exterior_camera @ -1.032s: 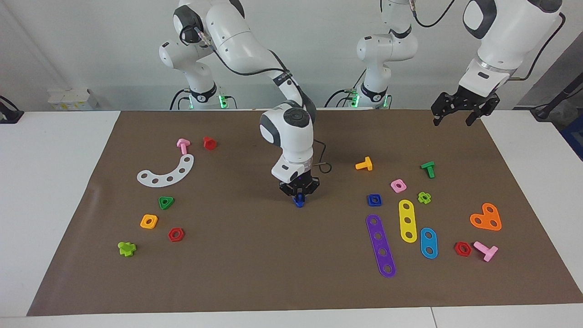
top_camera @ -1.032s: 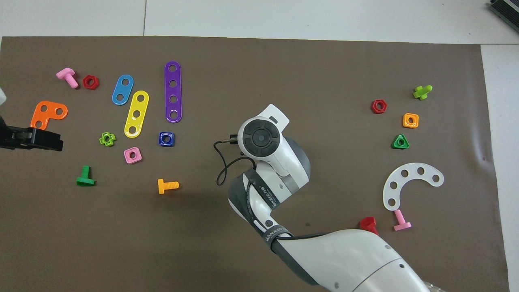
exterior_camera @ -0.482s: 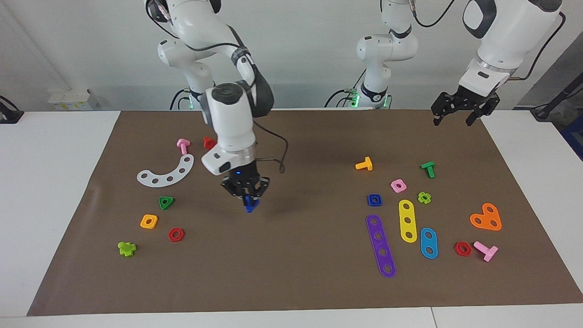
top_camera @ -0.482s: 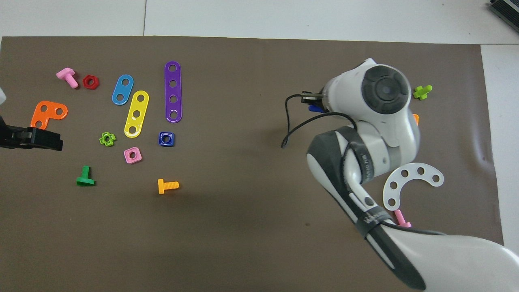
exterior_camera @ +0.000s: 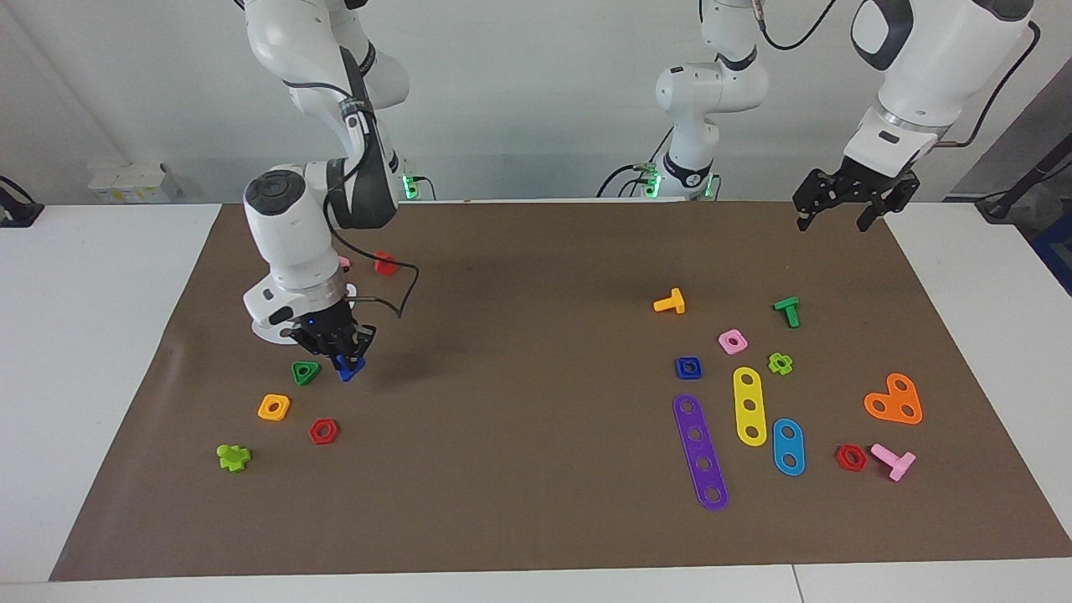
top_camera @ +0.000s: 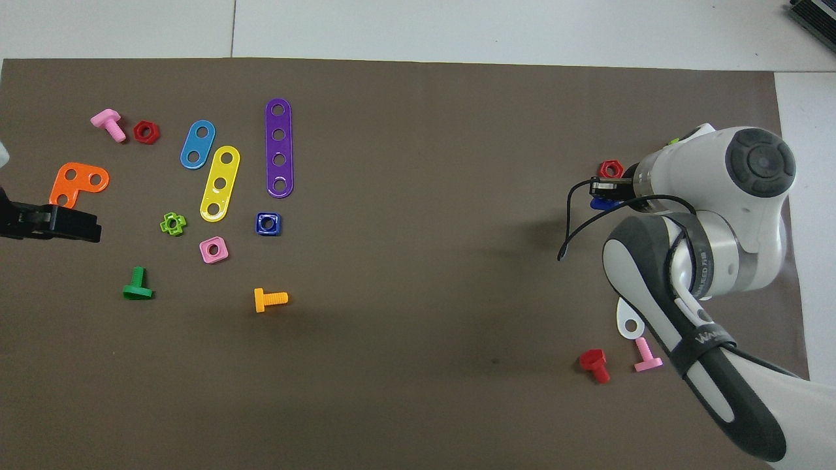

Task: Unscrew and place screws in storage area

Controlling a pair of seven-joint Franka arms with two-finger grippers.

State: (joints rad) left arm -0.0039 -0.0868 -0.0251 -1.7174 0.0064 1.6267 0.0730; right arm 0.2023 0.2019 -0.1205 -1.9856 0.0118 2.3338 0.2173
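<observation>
Right tool point(exterior_camera: 339, 356) has carried the blue bolt point(exterior_camera: 348, 368) beside the green nut point(exterior_camera: 306, 372).

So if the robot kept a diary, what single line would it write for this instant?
right gripper: holding blue screw beside green triangular nut | left gripper: waiting, open, over mat corner

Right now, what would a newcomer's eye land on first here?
The right arm, bent low over its end of the mat, its tool shut on a blue bolt just beside the green nut. Next, the bright strips toward the left arm's end: purple, yellow and blue lying side by side. The left tool waits open, raised over the mat's corner.
</observation>
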